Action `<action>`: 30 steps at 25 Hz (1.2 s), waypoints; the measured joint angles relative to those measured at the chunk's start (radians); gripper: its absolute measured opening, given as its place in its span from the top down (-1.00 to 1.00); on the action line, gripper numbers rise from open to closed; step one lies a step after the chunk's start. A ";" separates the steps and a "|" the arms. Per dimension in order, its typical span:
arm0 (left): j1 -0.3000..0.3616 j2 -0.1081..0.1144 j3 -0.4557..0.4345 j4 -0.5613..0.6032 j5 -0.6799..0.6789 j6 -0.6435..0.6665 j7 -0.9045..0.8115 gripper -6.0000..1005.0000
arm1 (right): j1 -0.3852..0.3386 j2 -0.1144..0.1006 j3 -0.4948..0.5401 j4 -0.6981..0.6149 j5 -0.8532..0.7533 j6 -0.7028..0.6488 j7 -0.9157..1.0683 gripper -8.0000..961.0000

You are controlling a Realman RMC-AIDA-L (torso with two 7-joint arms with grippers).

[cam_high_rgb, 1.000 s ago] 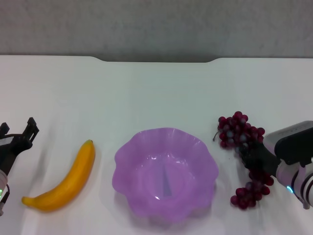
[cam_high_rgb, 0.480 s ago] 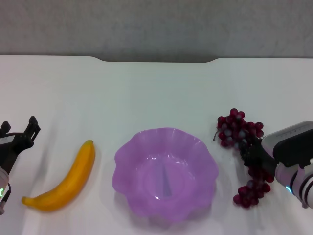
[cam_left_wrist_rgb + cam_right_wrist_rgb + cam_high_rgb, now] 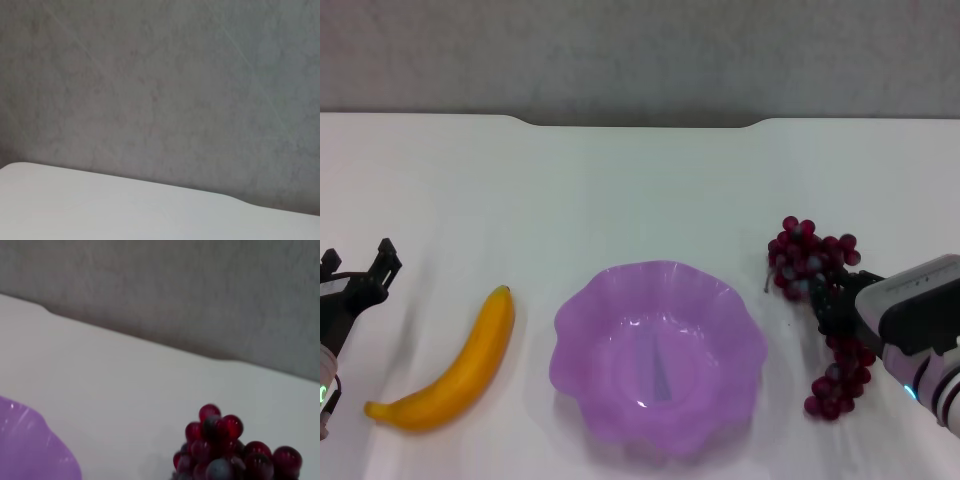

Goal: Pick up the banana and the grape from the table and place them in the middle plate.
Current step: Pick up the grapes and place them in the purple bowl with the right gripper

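Right jaws: clamped on the grape (image 3: 820,300) at the middle of the bunch; the dark fingers (image 3: 835,310) press in from the side away from the middle plate, with grapes showing both above and below them.
Right gripper (image 3: 832,308): at the right side of the middle plate (image 3: 658,355), apart from its rim; its white and grey body runs off toward the near right corner of the head view.
Grape: a long dark red-purple bunch with some greyish berries, just right of the middle plate and not touching it. The upper cluster stands farther back than the plate's far rim, and the lower cluster hangs beside the plate's right edge. Whether the bunch rests on the table or is lifted off it cannot be told. In the right wrist view the upper cluster (image 3: 227,452) shows close by, with the plate's purple rim (image 3: 35,450) off to one side.
Left jaws: apart, with nothing between them.
Left gripper (image 3: 358,265): well to the left of the middle plate, beyond the banana, near the table's left edge.
Banana (image 3: 455,365): lies flat on the table between the left gripper and the middle plate, touching neither; its green tip points to the far side.
Middle plate: translucent purple with a wavy rim, holding neither fruit.
Table (image 3: 620,190): white, with a shallow notch in its far edge behind the plate.
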 joint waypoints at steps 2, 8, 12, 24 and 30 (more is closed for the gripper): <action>0.000 0.000 0.000 0.000 0.000 -0.001 0.000 -0.53 | -0.006 0.000 -0.023 -0.003 0.000 -0.046 0.000 0.37; 0.002 0.000 0.000 0.000 0.000 -0.001 0.000 -0.53 | -0.032 0.000 -0.076 -0.005 -0.004 -0.170 0.000 0.38; 0.002 0.001 0.000 0.000 0.000 -0.001 0.000 -0.53 | -0.040 0.000 -0.110 -0.005 -0.007 -0.251 0.000 0.39; 0.004 0.002 -0.002 0.000 0.000 -0.001 0.000 -0.53 | -0.054 -0.005 -0.249 0.043 -0.022 -0.483 0.000 0.41; 0.007 0.002 -0.002 0.005 0.000 -0.001 0.001 -0.53 | -0.082 -0.014 -0.232 0.198 -0.134 -0.430 0.000 0.41</action>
